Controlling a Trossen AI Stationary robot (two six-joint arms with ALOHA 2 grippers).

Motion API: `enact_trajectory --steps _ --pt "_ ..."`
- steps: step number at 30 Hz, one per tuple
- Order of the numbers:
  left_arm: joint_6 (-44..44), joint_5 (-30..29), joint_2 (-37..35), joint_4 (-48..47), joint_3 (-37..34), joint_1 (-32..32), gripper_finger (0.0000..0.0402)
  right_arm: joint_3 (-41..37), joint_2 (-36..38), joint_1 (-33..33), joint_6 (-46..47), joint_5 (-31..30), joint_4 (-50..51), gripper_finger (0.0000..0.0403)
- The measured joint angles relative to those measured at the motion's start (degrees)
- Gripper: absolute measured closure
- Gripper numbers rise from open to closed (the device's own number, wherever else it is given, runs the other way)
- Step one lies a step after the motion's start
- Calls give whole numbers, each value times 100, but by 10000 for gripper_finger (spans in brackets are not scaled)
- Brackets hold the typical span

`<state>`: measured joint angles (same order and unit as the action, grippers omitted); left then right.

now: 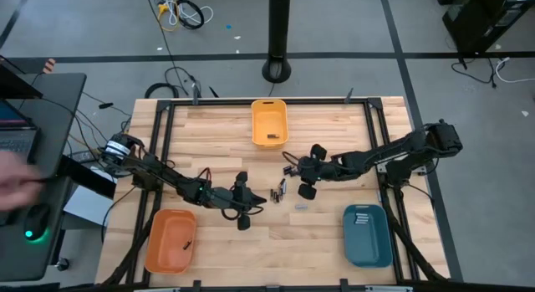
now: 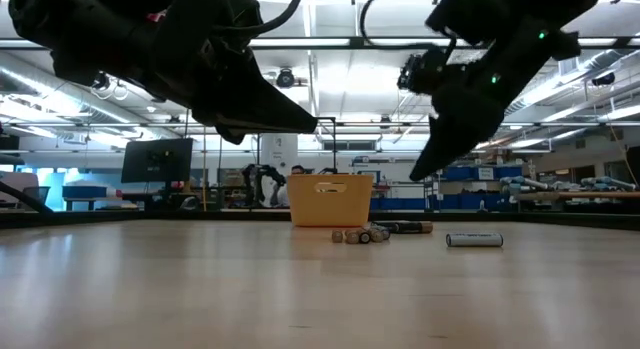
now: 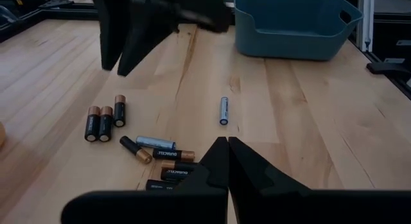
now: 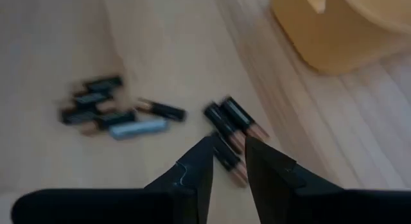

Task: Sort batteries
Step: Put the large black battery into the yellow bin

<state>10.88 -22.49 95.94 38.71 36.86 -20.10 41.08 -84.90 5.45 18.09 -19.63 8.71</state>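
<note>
Hovering over the middle of the wooden table (image 1: 217, 133), the right gripper (image 1: 294, 180) sits just above the loose batteries (image 1: 278, 192), fingers slightly apart with nothing between them; in the right wrist view the fingertips (image 4: 207, 151) frame a trio of black-and-copper cells (image 4: 232, 121). Left gripper (image 1: 243, 206) hangs near the same cluster on its other side, fingers pressed together, empty. Most batteries lie in a tight scatter at table centre: dark copper-ended ones plus a pale silvery-blue one (image 3: 155, 142) among them. One more pale battery (image 3: 223, 110) lies alone, a little apart from the pile toward the blue bin (image 1: 367, 234). Blue bin at the right front corner already holds a few pale cells (image 1: 362, 217). Yellow bin (image 1: 269, 122) at the far edge holds a dark battery (image 1: 271, 136). Orange bin (image 1: 170, 240) at left front holds a small dark one (image 1: 187, 242). A person's hand (image 1: 18, 185) shows at a desk left of the table.
</note>
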Motion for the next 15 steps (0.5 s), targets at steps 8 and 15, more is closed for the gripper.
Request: enact_trajectory --steps 8,15 --pt "8 -19 0 -36 0 -2 394 0 -659 -230 -751 434 4 263" --pt "8 -22 0 -67 0 -2 394 0 -647 -453 -1314 600 -3 221"
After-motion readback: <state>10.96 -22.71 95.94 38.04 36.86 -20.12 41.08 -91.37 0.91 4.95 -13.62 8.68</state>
